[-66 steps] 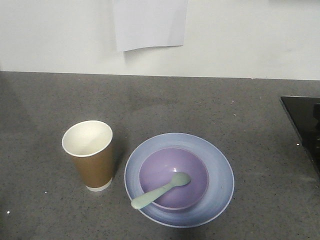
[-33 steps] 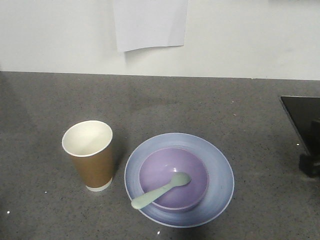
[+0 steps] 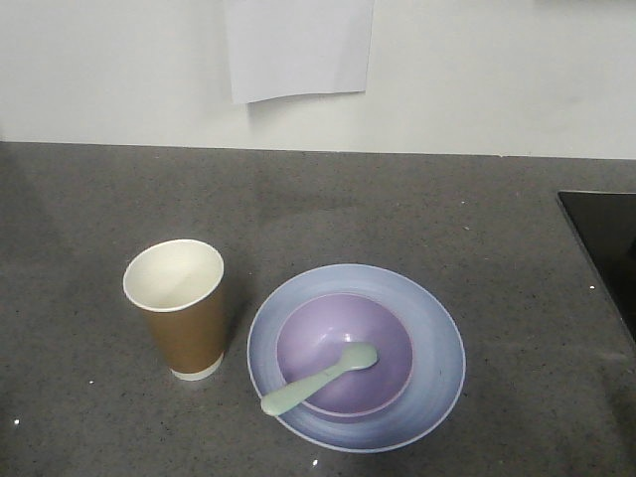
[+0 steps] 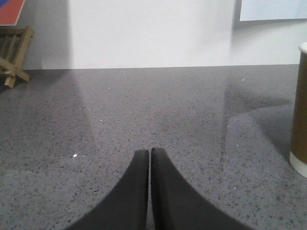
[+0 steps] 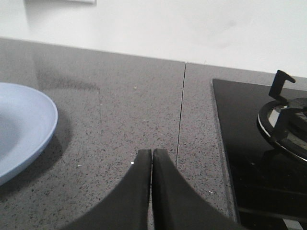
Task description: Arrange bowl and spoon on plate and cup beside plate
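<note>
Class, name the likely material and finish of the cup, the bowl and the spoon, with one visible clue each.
Cup: probably paper, matte brown wall, white inside, rolled rim.
Bowl: seemingly plastic, smooth lavender with a soft sheen.
Spoon: likely plastic, pale mint, thick moulded handle, dull gloss.

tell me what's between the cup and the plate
Nothing: the front view shows only a narrow strip of bare grey countertop between the cup and the plate; they stand apart, not touching.
</note>
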You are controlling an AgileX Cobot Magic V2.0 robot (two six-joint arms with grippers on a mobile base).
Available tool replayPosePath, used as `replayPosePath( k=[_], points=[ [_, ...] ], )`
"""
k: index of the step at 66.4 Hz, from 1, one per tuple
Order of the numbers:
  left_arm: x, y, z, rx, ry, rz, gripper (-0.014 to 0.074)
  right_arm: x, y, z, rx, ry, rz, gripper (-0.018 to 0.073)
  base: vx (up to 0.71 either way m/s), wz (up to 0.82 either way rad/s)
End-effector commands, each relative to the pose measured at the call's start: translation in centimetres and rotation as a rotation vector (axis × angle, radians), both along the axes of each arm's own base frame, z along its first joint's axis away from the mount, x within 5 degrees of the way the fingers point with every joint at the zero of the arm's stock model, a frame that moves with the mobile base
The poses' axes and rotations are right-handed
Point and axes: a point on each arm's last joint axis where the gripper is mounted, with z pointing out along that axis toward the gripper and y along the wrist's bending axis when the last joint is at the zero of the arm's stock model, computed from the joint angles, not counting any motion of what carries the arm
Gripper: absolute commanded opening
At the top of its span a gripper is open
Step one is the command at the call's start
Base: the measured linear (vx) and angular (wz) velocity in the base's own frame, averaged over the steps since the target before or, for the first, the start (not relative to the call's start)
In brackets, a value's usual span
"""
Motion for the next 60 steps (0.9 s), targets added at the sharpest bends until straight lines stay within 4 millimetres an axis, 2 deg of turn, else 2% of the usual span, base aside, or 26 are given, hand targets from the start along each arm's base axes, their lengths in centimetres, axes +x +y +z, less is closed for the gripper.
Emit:
replayPosePath(
  k=[1, 9, 30, 60],
  points=[
    [-0.08, -0.11, 1.01, -0.005, -0.096, -0.012, -0.0008, -0.71, -0.06, 0.74, 0.04, -0.175, -0.012, -0.0006, 0.0, 0.0],
    [-0.08, -0.11, 0.99, -0.005, -0.094, -0.011, -0.0008, -1.06, -0.27, -0.25, 0.117, -0.241, -0.053, -0.0006, 0.0, 0.0],
    [-0.08, -0.11, 1.0, -0.005, -0.095, -0.012, -0.0008, -1.21, -0.7, 0.72, 0.145, -0.348, -0.126, -0.0006, 0.0, 0.0],
    [-0.08, -0.11, 1.0, -0.005, -0.095, -0.012, -0.0008, -1.17, -0.73, 0.47, 0.161, -0.321, -0.13, -0.0006, 0.0, 0.0]
  ],
)
